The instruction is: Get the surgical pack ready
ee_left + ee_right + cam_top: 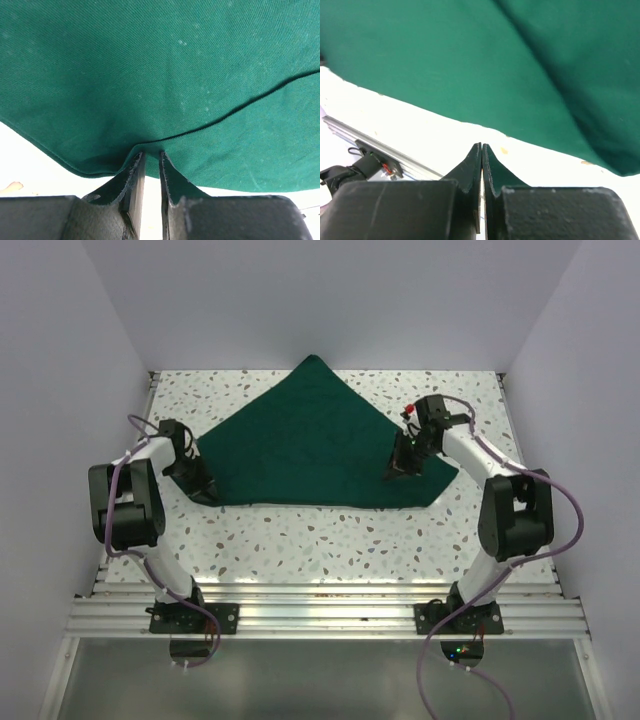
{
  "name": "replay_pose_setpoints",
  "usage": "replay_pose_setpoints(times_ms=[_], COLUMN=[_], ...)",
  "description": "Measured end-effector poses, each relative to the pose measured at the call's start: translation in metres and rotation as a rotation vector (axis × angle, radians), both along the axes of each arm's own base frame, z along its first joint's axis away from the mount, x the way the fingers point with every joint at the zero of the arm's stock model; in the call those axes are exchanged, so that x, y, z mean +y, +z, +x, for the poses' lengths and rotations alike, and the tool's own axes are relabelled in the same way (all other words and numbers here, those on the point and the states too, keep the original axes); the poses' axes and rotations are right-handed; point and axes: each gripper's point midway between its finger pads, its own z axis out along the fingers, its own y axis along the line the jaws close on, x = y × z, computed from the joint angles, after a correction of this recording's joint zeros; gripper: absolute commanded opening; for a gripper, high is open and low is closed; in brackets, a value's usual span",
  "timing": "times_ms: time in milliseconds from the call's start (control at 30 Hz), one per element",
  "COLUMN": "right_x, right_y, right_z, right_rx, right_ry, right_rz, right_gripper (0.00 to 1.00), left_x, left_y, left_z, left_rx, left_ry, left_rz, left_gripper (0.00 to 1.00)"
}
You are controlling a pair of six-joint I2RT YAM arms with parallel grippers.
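The dark green drape (320, 445) lies flat on the speckled table, folded into a wide triangle with its peak at the back. My left gripper (203, 490) is at the drape's near left corner. In the left wrist view its jaws (151, 156) are nearly closed, with the hem of the drape (160, 65) lying unpinched beneath the tips. My right gripper (397, 472) is over the drape's right part. In the right wrist view its jaws (481, 146) are shut and empty, short of the drape's edge (470, 60). The tray, gauze, scissors and forceps are out of view.
The speckled table (330, 540) is walled on the left, back and right. Aluminium rails (320, 605) run along the near edge and carry both arm bases. A rail with a cable also shows in the right wrist view (350, 132).
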Motion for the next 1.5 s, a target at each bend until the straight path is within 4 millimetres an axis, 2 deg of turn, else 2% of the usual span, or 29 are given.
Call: replay_pose_setpoints(times_ms=[100, 267, 367, 500, 667, 800, 1000, 1067, 1200, 1333, 1400, 1500], right_x=[-0.008, -0.003, -0.005, -0.021, -0.053, -0.072, -0.065, -0.060, -0.052, -0.051, -0.051, -0.052], right_y=[-0.027, -0.061, -0.081, -0.093, -0.094, -0.086, -0.058, -0.051, -0.055, -0.063, -0.063, -0.067], right_z=[-0.010, -0.007, -0.011, -0.012, -0.004, -0.004, -0.012, -0.016, -0.025, -0.035, -0.035, -0.035], right_rx=[0.085, 0.128, 0.170, 0.188, 0.175, 0.147, 0.077, 0.058, 0.072, 0.102, 0.104, 0.118], right_ry=[-0.023, -0.021, -0.026, -0.050, -0.078, -0.073, -0.060, -0.055, -0.043, -0.041, -0.044, -0.050], right_rz=[0.037, 0.096, 0.100, 0.048, -0.113, -0.222, -0.161, -0.128, -0.075, -0.067, -0.069, -0.076], right_gripper=[0.00, 0.00, 0.00, 0.00, 0.00, 0.00, 0.00, 0.00, 0.00, 0.00, 0.00, 0.00], left_x=[0.000, 0.000, 0.000, 0.000, 0.000, 0.000, 0.003, 0.007, 0.026, 0.060, 0.082, 0.111], left_y=[0.000, 0.000, 0.000, -0.001, -0.001, -0.001, 0.003, 0.008, 0.028, 0.046, 0.050, 0.044], left_z=[0.000, 0.001, 0.001, 0.003, 0.003, 0.003, 0.008, 0.015, 0.041, 0.061, 0.068, 0.075], left_rx=[0.001, 0.002, 0.003, 0.005, 0.008, 0.008, -0.003, -0.020, -0.095, -0.161, -0.173, -0.161], left_ry=[0.000, 0.000, 0.000, 0.000, -0.001, 0.000, 0.002, 0.005, 0.033, 0.115, 0.169, 0.229], left_rz=[-0.003, -0.003, -0.004, -0.008, -0.009, -0.008, 0.010, 0.029, 0.089, 0.122, 0.131, 0.158], left_gripper=[0.21, 0.21, 0.20, 0.20, 0.20, 0.22, 0.29, 0.36, 0.47, 0.51, 0.51, 0.52])
